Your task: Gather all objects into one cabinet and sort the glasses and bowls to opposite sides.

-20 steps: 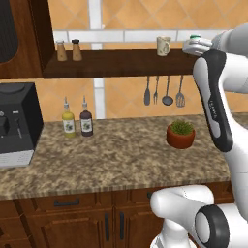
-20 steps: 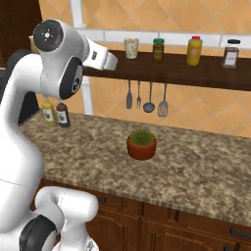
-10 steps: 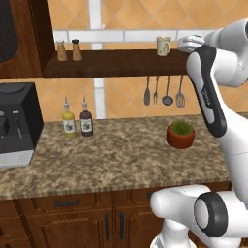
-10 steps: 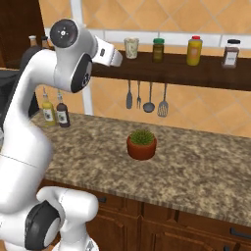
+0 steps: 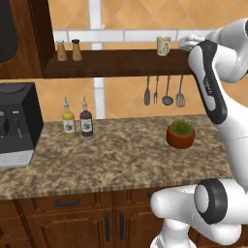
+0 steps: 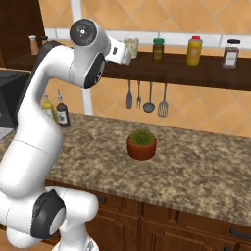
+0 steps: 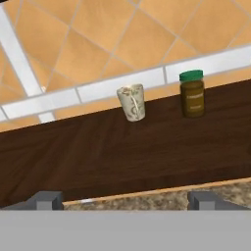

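Note:
One cream patterned cup stands upright on the dark wooden shelf, in front of the tiled wall. My gripper is open, its fingertips wide apart and nothing between them; it points at the shelf with the cup straight ahead and some way off. From the left base the same cup sits just left of my hand. From the right base the cup is partly behind the hand. The dark brown cabinet hangs at the shelf's left end. The bowls are out of view.
A green-lidded jar stands right of the cup, with a yellow bottle and a spice jar further along. Two shakers sit near the cabinet. On the counter are sauce bottles, a coffee machine and a red plant pot; utensils hang below the shelf.
My hand has moved forward toward the shelf at shelf height and now sits closer to the cream cup. Nothing on the shelf or counter has moved.

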Available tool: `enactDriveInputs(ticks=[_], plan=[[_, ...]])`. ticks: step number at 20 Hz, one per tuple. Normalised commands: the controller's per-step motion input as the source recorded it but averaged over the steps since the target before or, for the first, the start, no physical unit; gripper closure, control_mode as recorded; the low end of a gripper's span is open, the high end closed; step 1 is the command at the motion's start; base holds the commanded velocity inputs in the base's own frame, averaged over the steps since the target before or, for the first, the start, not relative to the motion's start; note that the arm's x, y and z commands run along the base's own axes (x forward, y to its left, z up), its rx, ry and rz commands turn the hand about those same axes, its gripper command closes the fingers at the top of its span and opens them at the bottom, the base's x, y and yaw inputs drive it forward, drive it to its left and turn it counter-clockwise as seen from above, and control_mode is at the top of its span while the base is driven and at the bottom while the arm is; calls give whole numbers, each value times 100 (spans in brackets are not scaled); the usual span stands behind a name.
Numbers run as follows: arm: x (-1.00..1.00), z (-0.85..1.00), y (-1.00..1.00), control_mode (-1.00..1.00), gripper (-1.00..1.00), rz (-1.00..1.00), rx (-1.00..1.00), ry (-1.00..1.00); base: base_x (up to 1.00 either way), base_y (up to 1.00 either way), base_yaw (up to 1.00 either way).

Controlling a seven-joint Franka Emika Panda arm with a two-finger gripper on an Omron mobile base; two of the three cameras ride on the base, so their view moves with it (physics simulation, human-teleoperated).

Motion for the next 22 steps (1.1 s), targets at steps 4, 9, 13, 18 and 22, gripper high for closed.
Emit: enactDriveInputs(ticks=[4, 9, 13, 18, 22], plan=[[42, -20, 0, -100, -100, 0, 0, 1, 0, 0, 0], [57, -3, 0, -100, -100, 0, 0, 0, 0, 0, 0], [49, 0, 0, -100, -100, 0, 0, 0, 0, 0, 0], [36, -2, 0, -100, -100, 0, 0, 0, 0, 0, 0], [38, -9, -14, -100, -100, 0, 1, 1, 0, 0, 0]])
